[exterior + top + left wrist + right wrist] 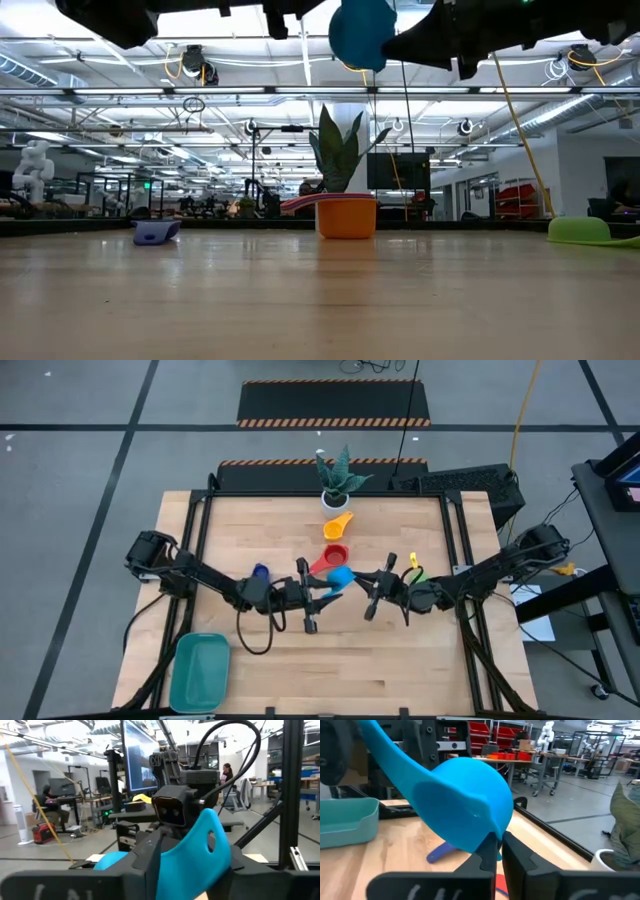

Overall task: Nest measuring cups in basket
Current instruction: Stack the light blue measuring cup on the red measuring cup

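Observation:
The light blue measuring cup (341, 574) is held in the air over the table's middle, between my two grippers. My left gripper (328, 590) meets it from the left and my right gripper (360, 580) from the right, and only the right one is shut on it. In the low view the cup (362, 30) hangs high above the wood. The red cup (335, 555) and the orange cup (338, 523) sit on the table beyond it. The navy cup (261, 571) lies to the left. The yellow cup (412, 560) and the green cup (416, 575) lie to the right. The teal basket (198, 672) sits at the near left corner. My left gripper has the cup's flat handle (200, 857) between its two fingers, near the end with the hole, and the fingers are opening. It comes roughly level from the table's left. My right gripper pinches the bowl's wall at its rim (490, 832) between shut fingertips (512, 852), coming level from the table's right. The cup is lifted clear, with its handle (385, 745) slanting toward the left gripper.
A white pot with a green plant (335, 485) stands at the far edge, behind the orange cup. Black frame rails run along both sides of the table. Bare wood lies between the grippers and the near edge, right of the basket.

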Action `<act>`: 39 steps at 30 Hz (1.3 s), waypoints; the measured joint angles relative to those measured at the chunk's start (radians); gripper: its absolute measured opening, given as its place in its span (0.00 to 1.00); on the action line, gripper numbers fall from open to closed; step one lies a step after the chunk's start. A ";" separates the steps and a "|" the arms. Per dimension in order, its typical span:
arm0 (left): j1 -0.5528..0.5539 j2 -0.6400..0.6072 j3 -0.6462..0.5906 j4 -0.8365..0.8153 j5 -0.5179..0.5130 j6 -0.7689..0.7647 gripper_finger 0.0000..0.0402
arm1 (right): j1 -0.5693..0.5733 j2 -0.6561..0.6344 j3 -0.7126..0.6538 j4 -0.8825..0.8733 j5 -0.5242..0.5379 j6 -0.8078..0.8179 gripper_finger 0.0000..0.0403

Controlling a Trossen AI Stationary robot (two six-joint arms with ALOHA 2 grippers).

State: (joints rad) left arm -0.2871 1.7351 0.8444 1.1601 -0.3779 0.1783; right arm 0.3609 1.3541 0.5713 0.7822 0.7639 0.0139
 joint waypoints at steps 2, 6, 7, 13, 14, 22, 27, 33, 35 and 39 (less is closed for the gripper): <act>-0.005 0.000 0.000 -0.012 -0.031 0.007 0.33 | 0.000 -0.017 0.000 -0.035 0.001 0.001 0.00; -0.017 -0.006 0.000 -0.060 -0.115 0.050 0.37 | 0.000 -0.050 0.000 -0.097 0.028 0.009 0.00; -0.020 -0.008 0.000 -0.072 -0.140 0.057 0.37 | 0.000 -0.060 0.000 -0.117 0.033 0.012 0.00; -0.037 -0.046 0.001 -0.189 -0.278 0.071 0.40 | 0.000 -0.116 0.000 -0.260 0.077 0.046 0.00; -0.037 -0.057 0.001 -0.222 -0.284 0.061 0.41 | 0.000 -0.123 0.000 -0.284 0.090 0.053 0.00; -0.003 -0.149 0.001 -0.480 -0.254 -0.097 0.41 | -0.015 -0.135 0.000 -0.397 0.102 0.087 0.00; 0.046 -0.203 0.001 -0.660 -0.125 -0.256 0.41 | -0.035 -0.134 0.000 -0.472 0.091 0.129 0.00; 0.099 -0.216 0.001 -0.770 0.000 -0.380 0.41 | -0.090 -0.135 0.000 -0.497 -0.051 0.188 0.00; 0.116 -0.216 0.001 -0.805 0.032 -0.417 0.41 | -0.104 -0.134 0.000 -0.523 -0.085 0.212 0.00; 0.138 -0.216 0.001 -0.847 0.091 -0.453 0.41 | -0.121 -0.134 0.000 -0.579 -0.094 0.252 0.00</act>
State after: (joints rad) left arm -0.1489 1.5192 0.8452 0.3130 -0.2873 -0.2745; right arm 0.2404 1.2198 0.5713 0.2029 0.6704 0.2663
